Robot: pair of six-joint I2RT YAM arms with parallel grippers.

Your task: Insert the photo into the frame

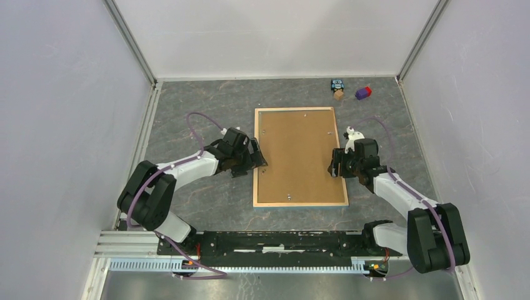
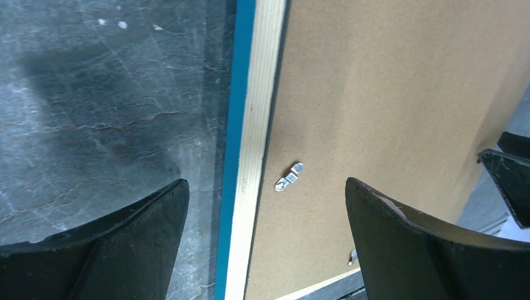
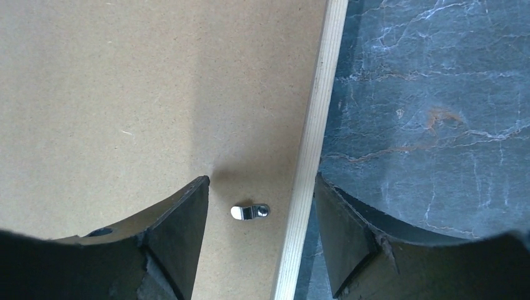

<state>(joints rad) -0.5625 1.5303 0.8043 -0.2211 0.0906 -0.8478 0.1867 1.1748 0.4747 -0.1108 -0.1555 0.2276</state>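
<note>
Appears to be at the backing-and-clips stage; finds the frame face down in the middle of the table, pale wood rails up, with blue only along the outer edge in the left wrist view and the brown hardboard backing seated inside the rails; shows no photo anywhere, so cannot tell whether lying under the backing or out of view altogether.

Calls next, by this reading, for working the small metal turn clips: swinging them aside to free the backing, or swinging them home over a print already in place; needs a fingertip brought down onto a tiny flat tab without dragging the frame across the table; latched or loose, impossible to judge from here.

Starting at the left: holds the left tool spread wide and empty, astride the frame's left rail, one finger over bare table, the other over the hardboard; puts the left turn clip between the fingers, just inside the rail, lying at a slant.

Across the board to the right: holds the right tool likewise spread and empty, astride the right rail, inner finger over the hardboard, outer over the table; places the right turn clip between the fingers, just beside the rail, lying crosswise; contact with the frame by either tool, impossible to judge.

Far right at the back, just behind the frame's corner: a small blue toy touching a tan block; near them, a purple block.
</note>
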